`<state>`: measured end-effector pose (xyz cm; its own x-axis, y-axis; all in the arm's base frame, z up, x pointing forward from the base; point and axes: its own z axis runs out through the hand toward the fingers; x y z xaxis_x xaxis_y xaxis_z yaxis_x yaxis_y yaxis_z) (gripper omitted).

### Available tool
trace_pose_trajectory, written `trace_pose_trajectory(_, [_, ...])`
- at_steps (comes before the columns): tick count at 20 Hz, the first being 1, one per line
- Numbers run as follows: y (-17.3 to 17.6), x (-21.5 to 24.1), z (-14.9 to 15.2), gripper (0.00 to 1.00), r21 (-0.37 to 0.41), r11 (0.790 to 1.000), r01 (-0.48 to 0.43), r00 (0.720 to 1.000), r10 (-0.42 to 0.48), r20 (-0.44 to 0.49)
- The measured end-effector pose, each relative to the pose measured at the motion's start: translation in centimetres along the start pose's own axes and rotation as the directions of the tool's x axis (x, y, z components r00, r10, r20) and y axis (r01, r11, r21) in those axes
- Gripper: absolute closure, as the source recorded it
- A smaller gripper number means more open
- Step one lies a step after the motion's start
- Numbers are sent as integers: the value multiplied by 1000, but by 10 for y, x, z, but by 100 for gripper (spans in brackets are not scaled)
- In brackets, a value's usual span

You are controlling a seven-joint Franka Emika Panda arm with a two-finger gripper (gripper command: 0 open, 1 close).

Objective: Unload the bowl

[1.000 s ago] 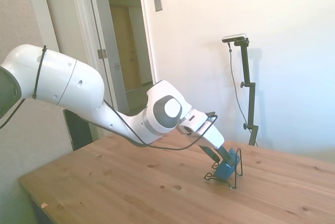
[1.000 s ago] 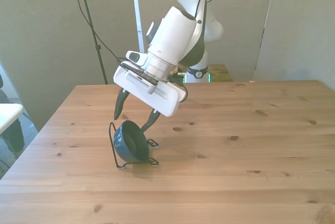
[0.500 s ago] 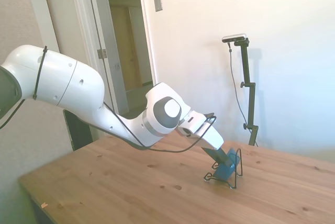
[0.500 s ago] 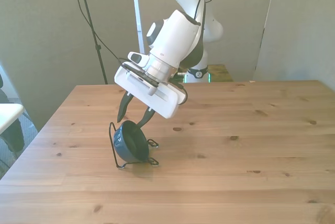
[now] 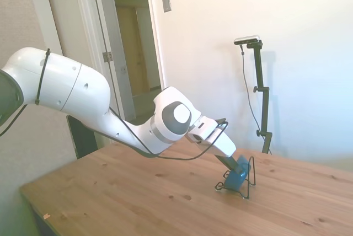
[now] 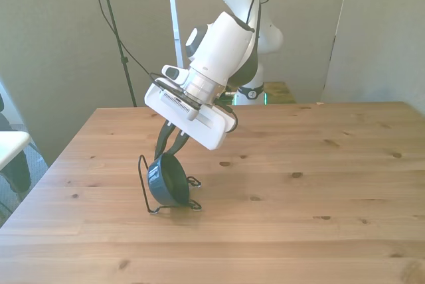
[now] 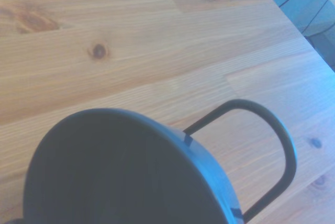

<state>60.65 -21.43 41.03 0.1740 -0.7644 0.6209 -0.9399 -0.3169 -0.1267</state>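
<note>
The small blue bowl (image 6: 170, 182) stands on edge in a black wire rack (image 6: 142, 179) near the front view's left part of the table. My gripper (image 6: 170, 151) comes down at a slant from above, and its dark fingers are shut on the bowl's upper rim. In the side view the bowl (image 5: 237, 180) leans in the rack (image 5: 252, 174) with the gripper (image 5: 239, 166) on its top edge. The wrist view shows the bowl's dark inside (image 7: 120, 171) from close by, and one wire loop of the rack (image 7: 285, 145) beside it.
The wooden table (image 6: 299, 198) stretches wide toward the front view's right. A doorway (image 5: 132, 48) and a white wall stand behind the table in the side view.
The fingers, spread wide on either side of the bowl's rim a second ago, have come together on it. The bowl still rests in the rack.
</note>
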Motion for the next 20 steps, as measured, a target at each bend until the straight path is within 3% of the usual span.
trace_pose_trajectory(8, [-4, 5, -21, 100, 18, 1000, -6, 1000, 6, -6])
trace_pose_trajectory(13, [-19, -29, -68, 100, 146, 989, 23, 996, -35, 79])
trace_pose_trajectory(16, [-20, -68, -84, 100, 204, 975, 83, 973, -124, 194])
trace_pose_trajectory(20, [-20, -115, -81, 100, 268, 952, 145, 907, -237, 349])
